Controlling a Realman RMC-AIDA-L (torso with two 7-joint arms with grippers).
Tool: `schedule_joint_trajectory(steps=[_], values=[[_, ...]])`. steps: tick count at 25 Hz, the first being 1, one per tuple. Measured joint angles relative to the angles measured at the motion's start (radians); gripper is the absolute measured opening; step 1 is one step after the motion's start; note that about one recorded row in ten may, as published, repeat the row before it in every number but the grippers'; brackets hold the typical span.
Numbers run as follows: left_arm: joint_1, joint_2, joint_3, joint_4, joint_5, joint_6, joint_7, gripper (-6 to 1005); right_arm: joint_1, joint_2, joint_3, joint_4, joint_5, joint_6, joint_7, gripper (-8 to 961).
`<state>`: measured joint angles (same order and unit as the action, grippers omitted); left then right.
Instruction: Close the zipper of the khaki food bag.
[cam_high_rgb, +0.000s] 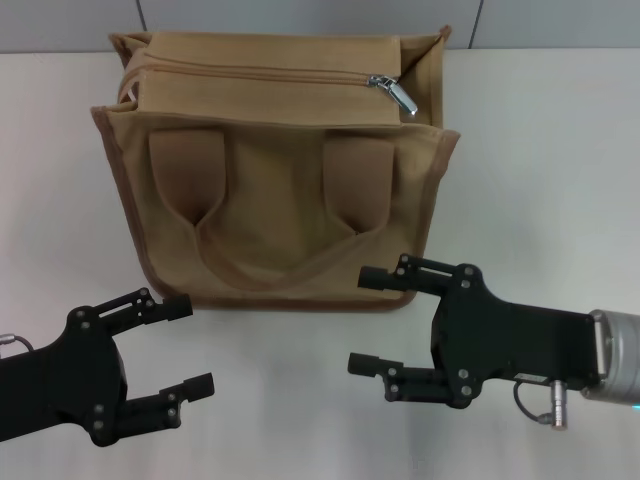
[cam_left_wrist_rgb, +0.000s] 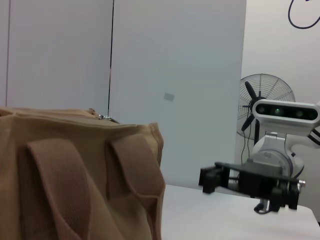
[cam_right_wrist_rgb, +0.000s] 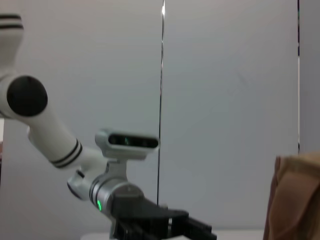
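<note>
The khaki food bag (cam_high_rgb: 275, 190) stands upright at the back middle of the white table, its two handle straps hanging down the front. The zipper (cam_high_rgb: 260, 75) runs along the top panel, and its silver pull tab (cam_high_rgb: 398, 93) sits at the right end. My left gripper (cam_high_rgb: 190, 345) is open and empty, low at the front left, clear of the bag. My right gripper (cam_high_rgb: 368, 320) is open and empty, in front of the bag's lower right corner. The left wrist view shows the bag (cam_left_wrist_rgb: 75, 170) close by and the right gripper (cam_left_wrist_rgb: 215, 177) farther off. The right wrist view shows a bag edge (cam_right_wrist_rgb: 295, 195).
The white table (cam_high_rgb: 540, 150) stretches to the right of the bag and between the grippers. A grey panelled wall (cam_left_wrist_rgb: 175, 75) stands behind. A fan (cam_left_wrist_rgb: 265, 100) stands in the background of the left wrist view. The left arm (cam_right_wrist_rgb: 120, 195) shows in the right wrist view.
</note>
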<state>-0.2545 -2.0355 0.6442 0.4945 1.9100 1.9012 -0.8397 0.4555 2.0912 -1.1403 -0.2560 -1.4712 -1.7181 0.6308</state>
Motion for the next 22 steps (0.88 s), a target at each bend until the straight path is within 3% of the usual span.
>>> schedule_joint_trajectory(steps=[5, 22], values=[[0.002, -0.006, -0.001, 0.0, 0.001, -0.008, 0.004, 785, 0.006, 0.001, -0.03, 0.015, 0.003, 0.05, -0.001, 740], [0.008, -0.02, 0.008, -0.01, 0.038, -0.036, 0.008, 784, 0.006, 0.001, -0.017, 0.091, 0.039, 0.04, -0.09, 740]])
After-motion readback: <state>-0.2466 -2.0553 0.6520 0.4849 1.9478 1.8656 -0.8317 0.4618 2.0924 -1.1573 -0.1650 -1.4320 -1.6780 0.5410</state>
